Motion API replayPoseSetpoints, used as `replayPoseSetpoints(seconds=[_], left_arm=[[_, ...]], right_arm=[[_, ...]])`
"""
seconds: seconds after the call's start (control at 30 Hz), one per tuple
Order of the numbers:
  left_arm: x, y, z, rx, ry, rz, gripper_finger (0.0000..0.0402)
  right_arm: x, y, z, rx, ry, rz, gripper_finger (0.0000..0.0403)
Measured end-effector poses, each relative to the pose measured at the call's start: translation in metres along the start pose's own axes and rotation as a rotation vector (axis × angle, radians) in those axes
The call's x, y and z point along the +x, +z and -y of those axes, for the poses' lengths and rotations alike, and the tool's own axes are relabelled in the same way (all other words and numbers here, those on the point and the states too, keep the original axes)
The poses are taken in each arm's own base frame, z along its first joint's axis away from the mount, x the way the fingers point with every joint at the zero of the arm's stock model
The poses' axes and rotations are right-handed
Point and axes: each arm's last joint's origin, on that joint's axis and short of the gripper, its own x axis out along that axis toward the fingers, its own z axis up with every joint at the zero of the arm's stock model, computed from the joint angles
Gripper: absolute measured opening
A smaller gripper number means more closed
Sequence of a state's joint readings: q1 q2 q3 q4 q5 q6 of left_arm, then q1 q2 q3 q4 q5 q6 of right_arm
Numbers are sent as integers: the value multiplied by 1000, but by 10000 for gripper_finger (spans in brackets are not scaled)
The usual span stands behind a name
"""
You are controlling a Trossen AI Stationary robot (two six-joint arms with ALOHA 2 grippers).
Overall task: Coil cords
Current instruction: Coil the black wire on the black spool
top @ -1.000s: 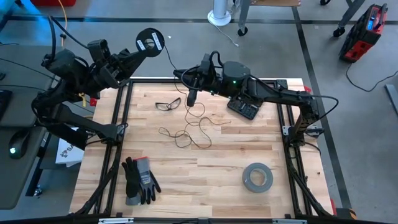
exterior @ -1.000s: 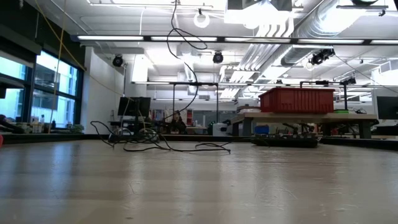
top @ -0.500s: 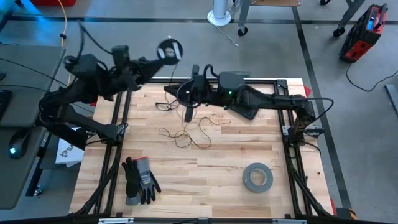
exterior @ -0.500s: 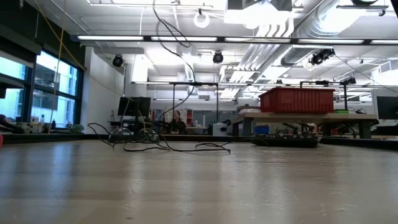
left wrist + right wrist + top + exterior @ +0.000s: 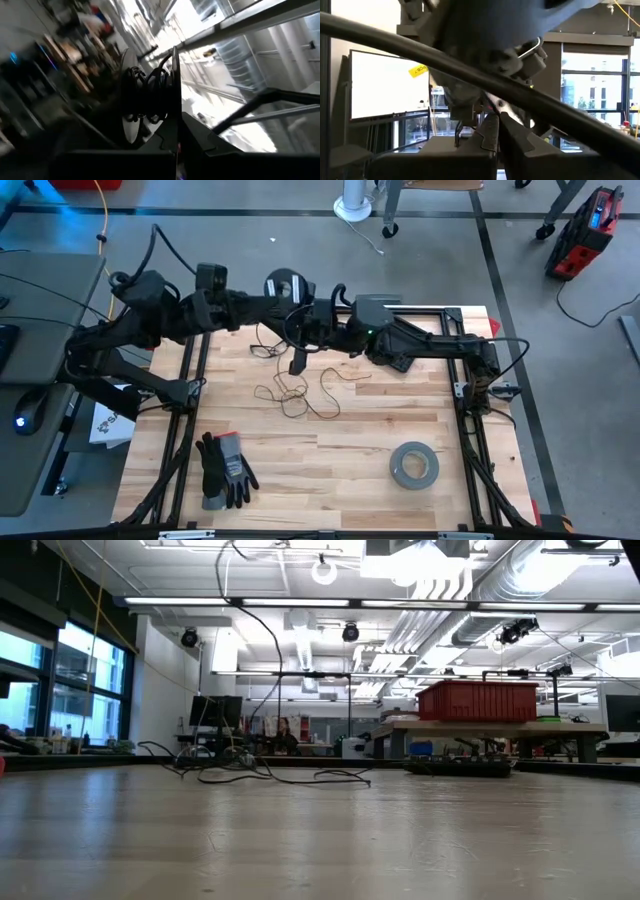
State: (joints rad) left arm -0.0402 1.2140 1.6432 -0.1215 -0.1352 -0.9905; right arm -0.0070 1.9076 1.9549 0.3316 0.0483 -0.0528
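The left tool (image 5: 278, 292), clamped on the spool (image 5: 287, 284), has swung in from beyond the worktop's (image 5: 330, 450) far left corner to right beside the right tool (image 5: 297, 360) at the far edge, so I'd guess another wrap is going on. The right tool is pinched shut on the cord (image 5: 300, 392), which hangs down to loose loops mid-worktop. The spool's axis looks roughly upright, disc faces up.

1. My left tool (image 5: 272, 302) sits above the tabletop's (image 5: 330, 450) far edge, carrying the spool (image 5: 287, 286).
2. My right tool (image 5: 297, 358) hangs just right of it, over the far middle.
3. The cord (image 5: 300, 392) lies loose on the tabletop below my right tool.
4. Gloves (image 5: 224, 469) lie near left; the tape roll (image 5: 414, 465) lies near right.
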Motion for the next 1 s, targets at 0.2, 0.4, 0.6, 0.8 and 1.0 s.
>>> replayPoseSetpoints(seconds=[0.2, 0.4, 0.6, 0.8, 1.0], left_arm=[[-3, -7, 2, -104, 5, -69, 0], [-8, -11, -1, -113, 79, -94, 0], [-10, -11, 0, -177, 60, -149, 0], [-24, -13, 1, -263, 99, -256, 0], [-50, -7, 2, -269, 173, -307, 0]], right_arm=[[0, 4, 3, -37, -8, 44, 0], [0, 5, 4, -54, -3, 59, 0], [0, 7, 9, -67, 6, 84, 0], [0, 7, 22, -107, -20, 82, 0], [0, 6, 35, -198, -54, 72, 0]])
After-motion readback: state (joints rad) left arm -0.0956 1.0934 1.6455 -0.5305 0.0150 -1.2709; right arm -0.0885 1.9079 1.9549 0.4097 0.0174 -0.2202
